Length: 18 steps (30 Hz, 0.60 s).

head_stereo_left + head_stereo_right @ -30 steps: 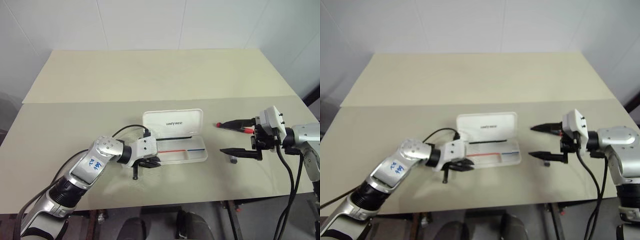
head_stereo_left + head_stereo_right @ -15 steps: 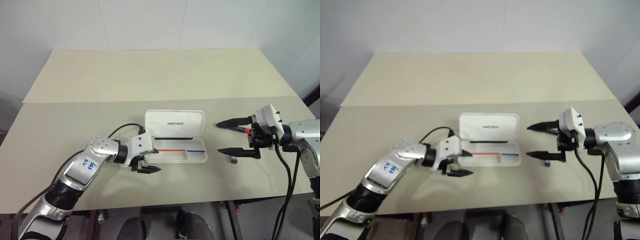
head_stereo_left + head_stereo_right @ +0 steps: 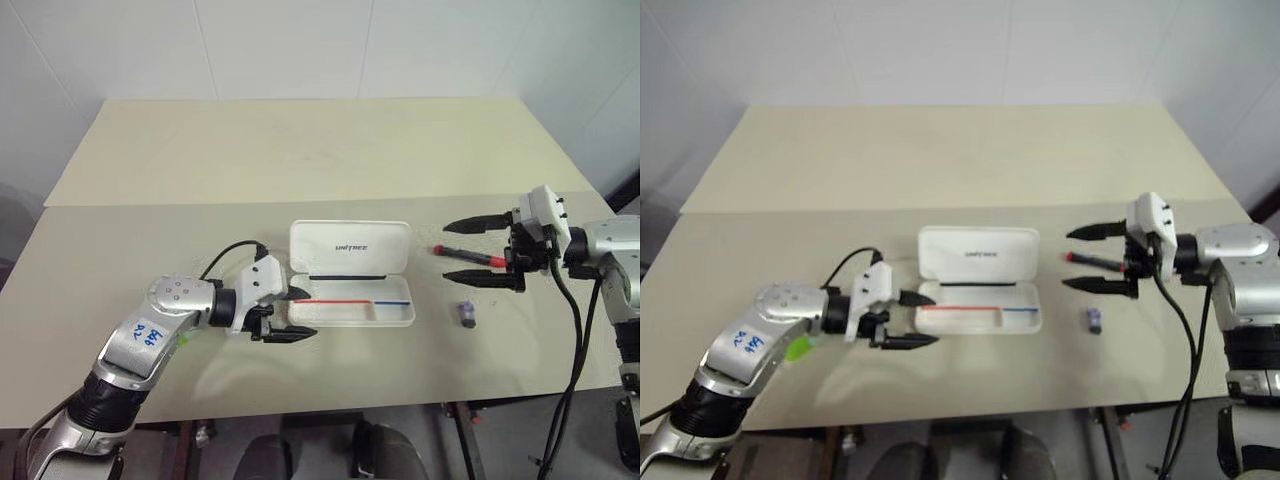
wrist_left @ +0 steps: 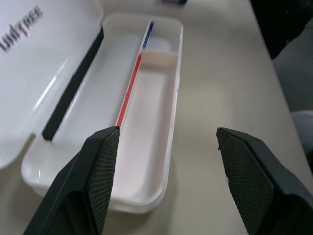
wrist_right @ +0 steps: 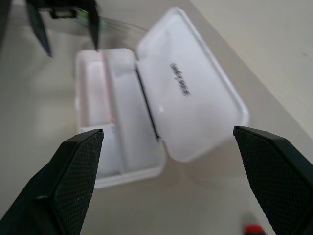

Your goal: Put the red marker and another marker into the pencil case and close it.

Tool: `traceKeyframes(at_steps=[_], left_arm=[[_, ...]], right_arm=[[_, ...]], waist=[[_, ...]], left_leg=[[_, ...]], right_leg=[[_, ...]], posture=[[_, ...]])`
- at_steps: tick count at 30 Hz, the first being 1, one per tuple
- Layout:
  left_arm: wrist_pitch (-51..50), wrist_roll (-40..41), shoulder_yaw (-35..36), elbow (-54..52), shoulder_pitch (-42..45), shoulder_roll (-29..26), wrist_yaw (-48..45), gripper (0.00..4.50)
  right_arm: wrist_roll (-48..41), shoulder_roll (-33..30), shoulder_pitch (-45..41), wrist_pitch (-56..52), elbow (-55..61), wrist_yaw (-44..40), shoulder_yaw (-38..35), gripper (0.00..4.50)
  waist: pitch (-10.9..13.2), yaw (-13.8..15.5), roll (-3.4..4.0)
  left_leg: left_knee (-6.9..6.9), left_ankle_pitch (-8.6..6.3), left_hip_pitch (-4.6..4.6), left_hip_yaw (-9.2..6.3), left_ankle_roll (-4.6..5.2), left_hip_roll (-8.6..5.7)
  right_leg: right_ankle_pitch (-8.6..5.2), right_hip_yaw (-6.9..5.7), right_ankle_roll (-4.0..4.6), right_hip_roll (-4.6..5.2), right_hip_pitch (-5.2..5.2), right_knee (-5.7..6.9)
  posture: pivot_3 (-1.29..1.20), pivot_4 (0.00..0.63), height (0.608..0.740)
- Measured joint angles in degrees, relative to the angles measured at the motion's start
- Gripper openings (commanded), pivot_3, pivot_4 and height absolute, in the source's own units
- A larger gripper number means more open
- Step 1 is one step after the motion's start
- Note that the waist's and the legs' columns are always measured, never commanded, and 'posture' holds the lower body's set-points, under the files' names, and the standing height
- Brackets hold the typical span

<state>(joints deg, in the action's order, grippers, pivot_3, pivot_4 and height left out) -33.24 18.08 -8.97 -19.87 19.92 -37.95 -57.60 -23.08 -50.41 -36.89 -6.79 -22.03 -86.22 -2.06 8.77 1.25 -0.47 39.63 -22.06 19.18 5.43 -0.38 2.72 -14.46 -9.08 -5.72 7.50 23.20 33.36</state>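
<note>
Pencil case (image 3: 352, 283) lying open, centre. Left gripper (image 3: 292, 315) spread, empty, at its left end. Right gripper (image 3: 462, 249) spread around red marker (image 3: 468, 255).

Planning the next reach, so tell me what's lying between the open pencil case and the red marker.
Nothing: in the left eye view the stretch of table between the pencil case and the red marker is bare.

white pencil case (image 3: 350, 270) – red-and-blue stripe inside, red marker (image 3: 470, 256), beige table (image 3: 300, 150), black claws
</note>
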Motion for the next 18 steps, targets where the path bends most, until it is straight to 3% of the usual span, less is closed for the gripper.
traceKeyframes(at_steps=[8,18], left_arm=[[7.29,7.06,8.47,-0.03,-2.40,-0.39,-3.87,3.38],[7.24,16.93,20.18,0.76,-2.91,-7.35,-10.57,3.38]], right_arm=[[8.48,0.73,-9.46,8.59,-21.28,-0.76,2.95,4.50],[19.68,4.56,-17.23,19.49,-44.41,2.71,5.99,4.50]], waist=[[0.03,-0.26,0.05],[0.12,-1.53,0.20]], left_leg=[[-0.01,0.00,0.01,0.04,0.00,0.01],[-0.12,0.01,0.00,0.04,-0.02,0.01]], right_leg=[[0.00,-0.01,0.00,0.00,0.01,-0.03],[0.00,-0.01,0.00,0.00,0.02,-0.06]], posture=[[0.00,0.150,0.740],[0.00,0.150,0.740]])
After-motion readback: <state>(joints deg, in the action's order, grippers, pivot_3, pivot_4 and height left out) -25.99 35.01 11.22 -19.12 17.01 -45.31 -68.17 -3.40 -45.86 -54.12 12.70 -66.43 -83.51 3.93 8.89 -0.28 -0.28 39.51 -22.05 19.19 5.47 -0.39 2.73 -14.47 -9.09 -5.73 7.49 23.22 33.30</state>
